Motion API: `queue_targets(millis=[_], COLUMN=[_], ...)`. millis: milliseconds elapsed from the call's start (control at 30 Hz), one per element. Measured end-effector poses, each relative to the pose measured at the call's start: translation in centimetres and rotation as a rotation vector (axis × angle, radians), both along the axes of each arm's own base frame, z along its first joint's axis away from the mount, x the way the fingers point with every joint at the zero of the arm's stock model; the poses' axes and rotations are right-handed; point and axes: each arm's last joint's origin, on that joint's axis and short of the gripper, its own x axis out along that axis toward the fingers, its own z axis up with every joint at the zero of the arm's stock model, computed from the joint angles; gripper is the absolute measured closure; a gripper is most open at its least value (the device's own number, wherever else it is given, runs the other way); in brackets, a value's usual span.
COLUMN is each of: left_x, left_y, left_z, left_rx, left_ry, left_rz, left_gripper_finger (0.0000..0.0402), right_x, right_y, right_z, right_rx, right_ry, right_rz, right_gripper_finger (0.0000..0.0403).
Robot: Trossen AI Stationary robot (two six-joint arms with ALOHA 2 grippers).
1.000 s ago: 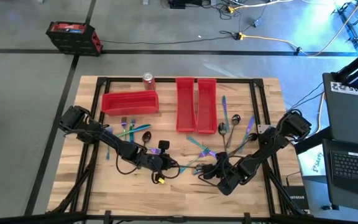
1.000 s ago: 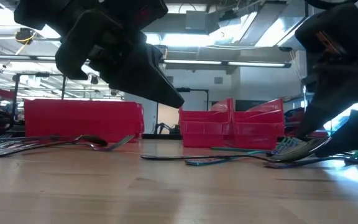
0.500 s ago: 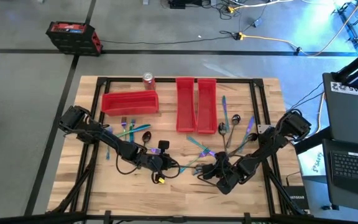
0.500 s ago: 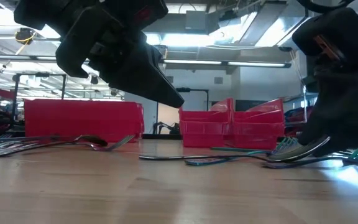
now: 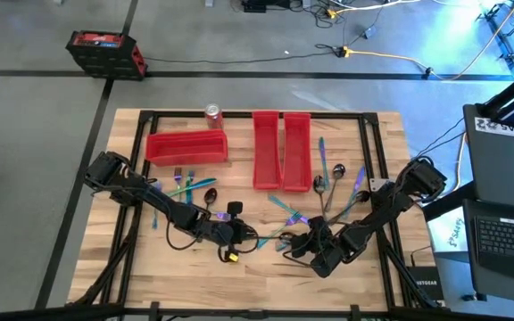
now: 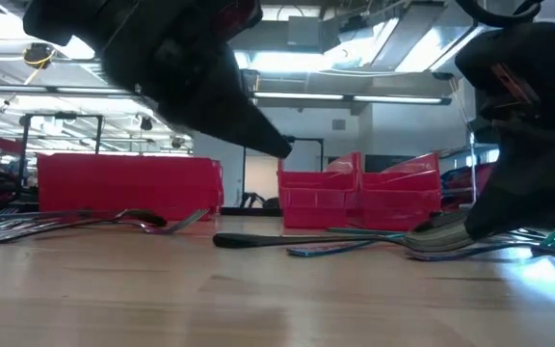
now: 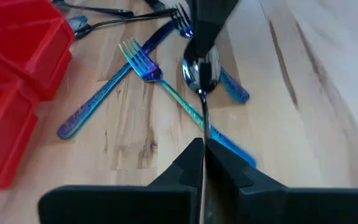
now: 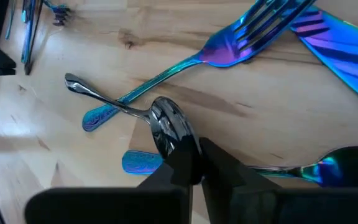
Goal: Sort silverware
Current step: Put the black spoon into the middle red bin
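Silverware (image 5: 182, 185), slender iridescent blue-teal-purple forks, spoons and knives, lies scattered on the pale wooden table (image 5: 132, 267) in two loose groups: one just in front of the wide red plastic bin (image 5: 186, 147), the other beside the two long red plastic bins (image 5: 281, 150) on the right arm's side. A red soda can (image 5: 212, 113) stands at the far edge, next to the wide bin.

One piece, a dark metal spoon (image 7: 202, 71), is held at one end near the middle of the table's front half. The left gripper (image 7: 202, 152) has its fingers pressed together above the spoon's thin handle. The right gripper (image 8: 191, 155) has its fingers closed on the rim of the spoon's bowl. The two grippers face each other with the spoon held only by the right one.

Beneath and beside the spoon lie an iridescent blue-teal fork (image 7: 143, 62) and further iridescent handles, crossing one another on the wood. Whether the spoon is clear of the table cannot be determined.
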Motion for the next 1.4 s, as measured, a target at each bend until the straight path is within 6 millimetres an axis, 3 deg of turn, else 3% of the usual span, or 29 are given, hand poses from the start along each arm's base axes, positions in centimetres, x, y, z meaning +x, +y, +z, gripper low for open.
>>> queue_targets(millis=[267,433,667,900,1133,1400], left_x=[0.4,0.8,0.9,0.6,-0.1,-0.3], left_y=[-0.2,-0.3,-0.5,-1.2,-2.4,-2.5], left_z=[0.7,1.7,2.0,1.7,1.6,1.2], left_rx=[-0.123,-0.300,-0.343,-0.460,-0.463,-0.463], left_ry=[-0.086,-0.202,-0.220,-0.146,-0.139,-0.085], left_rz=[0.057,0.115,0.106,0.037,0.044,0.016], left_gripper_finger=[0.0317,0.0241,0.0165,0.0152,0.0152,0.0151], right_x=[0.1,-0.1,-0.8,-1.8,-3.1,-4.9], right_y=[0.2,0.0,-0.7,-1.6,-2.6,-4.4], right_z=[0.4,1.7,3.9,5.5,7.5,10.2], right_rx=[-0.011,-0.033,-0.061,-0.098,-0.126,-0.137], right_ry=[-0.016,-0.018,-0.033,-0.006,0.015,0.049], right_rz=[0.050,0.095,0.111,0.119,0.163,0.241], right_gripper_finger=[0.0402,0.0402,0.0402,0.0402,0.0402,0.0403])
